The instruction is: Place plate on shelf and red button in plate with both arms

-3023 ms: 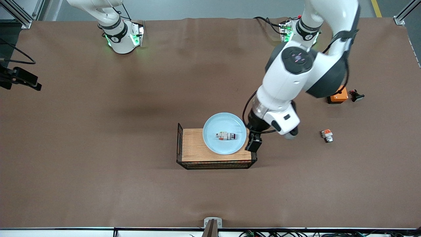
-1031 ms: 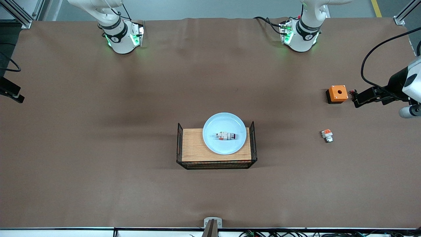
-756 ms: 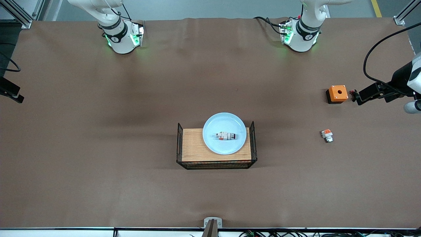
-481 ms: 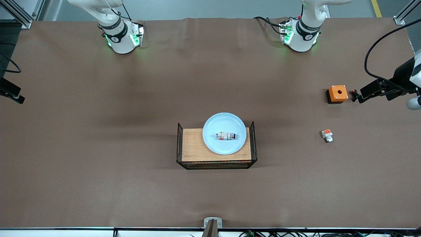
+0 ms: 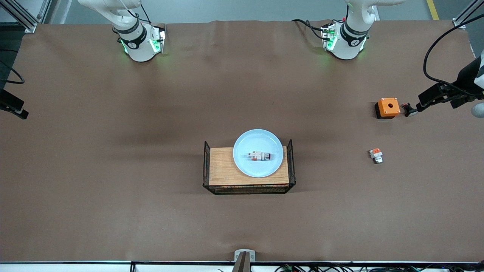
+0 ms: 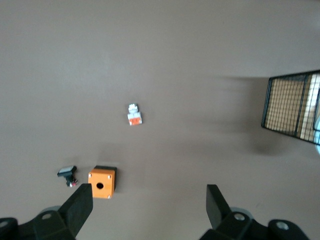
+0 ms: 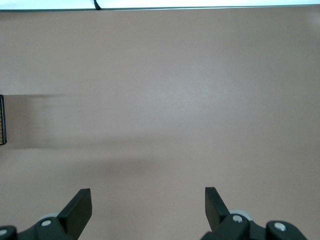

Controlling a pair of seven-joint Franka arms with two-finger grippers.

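The pale blue plate (image 5: 258,143) rests on the wooden-topped wire rack (image 5: 225,172) in the middle of the table. The red button (image 5: 259,155) lies on its side in the plate. My left gripper (image 5: 422,104) is open and empty, up over the left arm's end of the table, beside the orange box. In the left wrist view its fingers (image 6: 80,210) are spread wide over bare table. My right gripper (image 5: 17,109) is open and empty at the right arm's end of the table. In the right wrist view its fingers (image 7: 77,210) frame only bare table.
An orange square box with a hole (image 5: 388,107) and a small black part (image 5: 410,110) lie near the left gripper. Both show in the left wrist view, the box (image 6: 102,182) and the part (image 6: 66,173). A stubby white and orange part (image 5: 376,155) lies nearer the front camera.
My left arm has pulled away from the rack to the left arm's end of the table and keeps drifting outward. The plate and the red button have not moved.
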